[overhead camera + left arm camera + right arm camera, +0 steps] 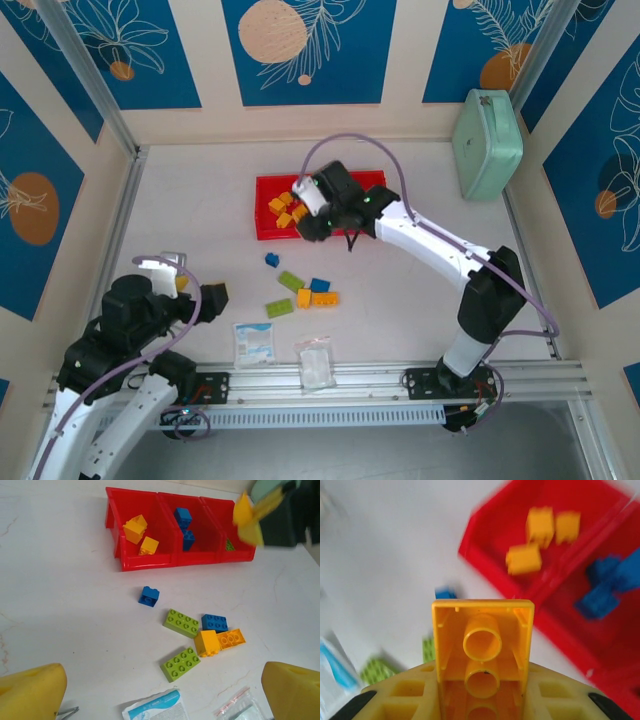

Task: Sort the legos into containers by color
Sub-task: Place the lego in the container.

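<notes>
Yellow brick point(482, 630) sits clamped in the right gripper point(482, 680) by the part-filled red tray point(150, 562); six loose bricks point(206, 642) await sorting lower centre; left gripper point(165, 682) gapes empty.

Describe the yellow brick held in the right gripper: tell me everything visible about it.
The yellow brick looks like glossy plastic. It is oblong and shows its hollow underside, with thin walls around a row of round tubes, two in plain view and a third half hidden. The right gripper clamps it between yellow fingers on either side, and its far end sticks out past them. Nothing else touches it. It is held above the table, close to the red tray and its end compartment with three yellow bricks.
</notes>
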Action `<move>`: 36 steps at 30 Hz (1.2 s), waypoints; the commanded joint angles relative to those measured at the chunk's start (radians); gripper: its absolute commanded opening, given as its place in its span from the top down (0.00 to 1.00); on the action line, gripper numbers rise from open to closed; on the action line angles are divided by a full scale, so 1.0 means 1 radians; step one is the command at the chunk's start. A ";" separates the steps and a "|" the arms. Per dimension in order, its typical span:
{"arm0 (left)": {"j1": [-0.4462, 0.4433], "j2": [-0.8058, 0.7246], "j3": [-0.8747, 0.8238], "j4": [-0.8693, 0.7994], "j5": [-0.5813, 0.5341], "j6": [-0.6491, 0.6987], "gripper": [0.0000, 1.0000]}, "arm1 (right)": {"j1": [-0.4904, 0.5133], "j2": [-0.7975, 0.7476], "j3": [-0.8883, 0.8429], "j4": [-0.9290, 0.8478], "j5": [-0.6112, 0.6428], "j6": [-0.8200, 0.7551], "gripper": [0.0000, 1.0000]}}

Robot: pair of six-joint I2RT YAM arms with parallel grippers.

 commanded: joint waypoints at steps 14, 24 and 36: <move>0.006 -0.011 -0.042 0.041 -0.065 -0.014 0.01 | -0.087 0.634 0.650 0.010 -0.216 0.196 0.87; 0.006 -0.009 -0.048 0.047 -0.094 -0.007 0.01 | -0.091 0.859 1.021 -0.253 -0.191 0.286 0.45; 0.009 0.013 -0.048 0.048 -0.096 -0.006 0.01 | -0.036 0.643 0.886 -0.297 -0.155 0.281 0.09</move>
